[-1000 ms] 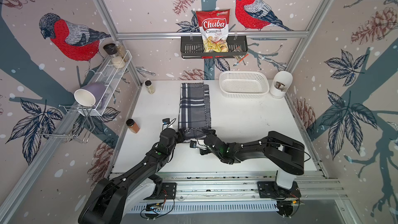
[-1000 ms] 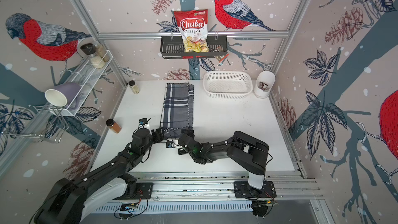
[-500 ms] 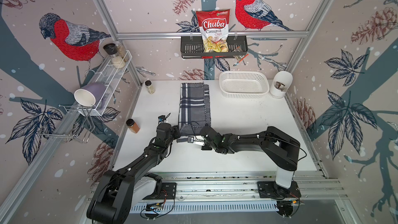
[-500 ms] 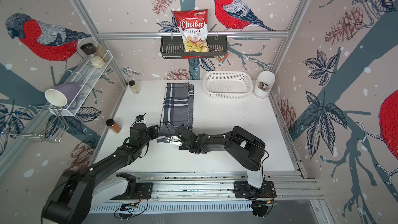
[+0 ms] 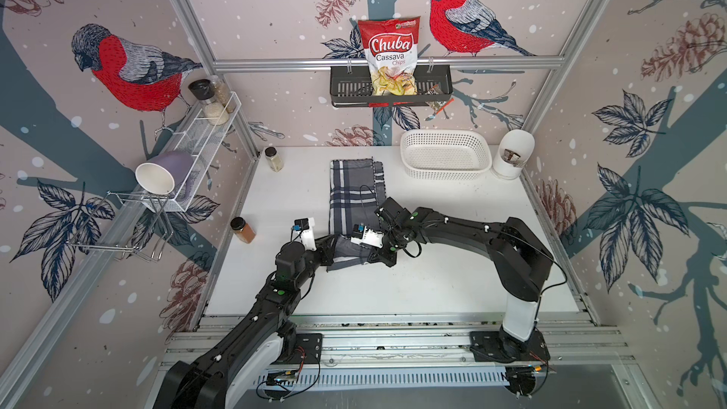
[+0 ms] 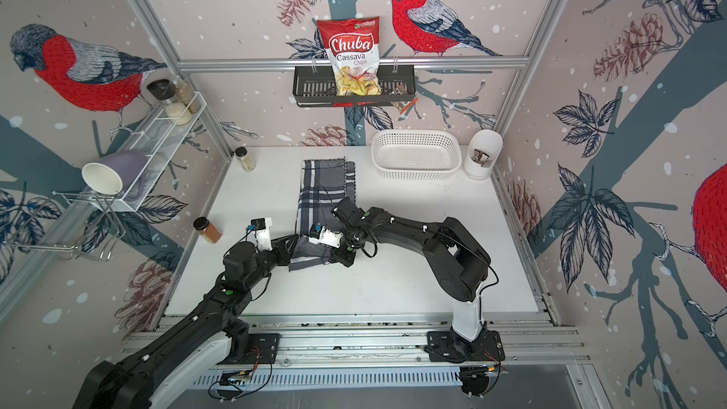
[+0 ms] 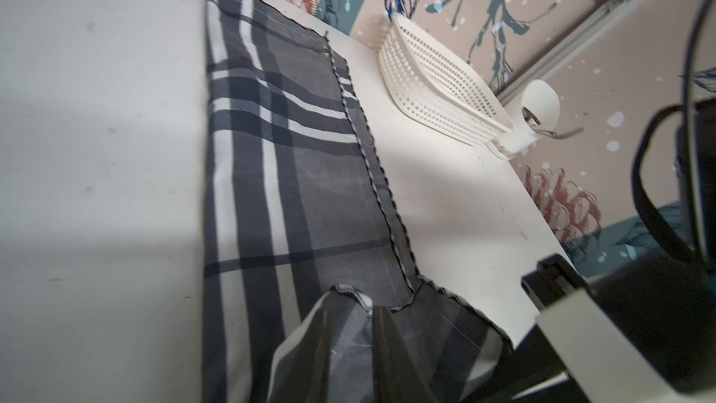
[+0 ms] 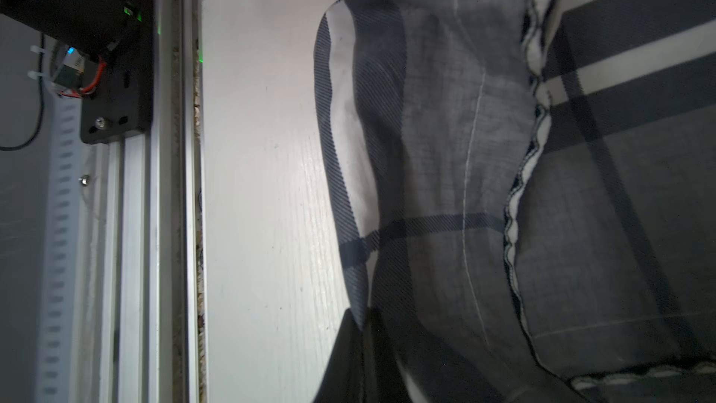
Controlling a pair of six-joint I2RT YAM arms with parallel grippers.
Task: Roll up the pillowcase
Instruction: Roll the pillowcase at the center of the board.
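Left gripper point(image 5: 333, 246) and right gripper point(image 5: 373, 256) each pinched a near corner of the pillowcase point(image 5: 354, 190) in both top views, its long axis running away from them. Left wrist view showed the strip stretching ahead beside the white basket point(image 7: 434, 83). Right wrist view showed the lifted near edge clamped.

The left gripper point(image 7: 350, 343) pinches a raised fold of the pillowcase point(image 7: 286, 157) between its dark fingers point(image 7: 391, 358). Beyond the fingertips, the cloth lies flat along the white table point(image 7: 97, 149). A white basket point(image 7: 434, 87) stands farther ahead, beside the cloth's far end.
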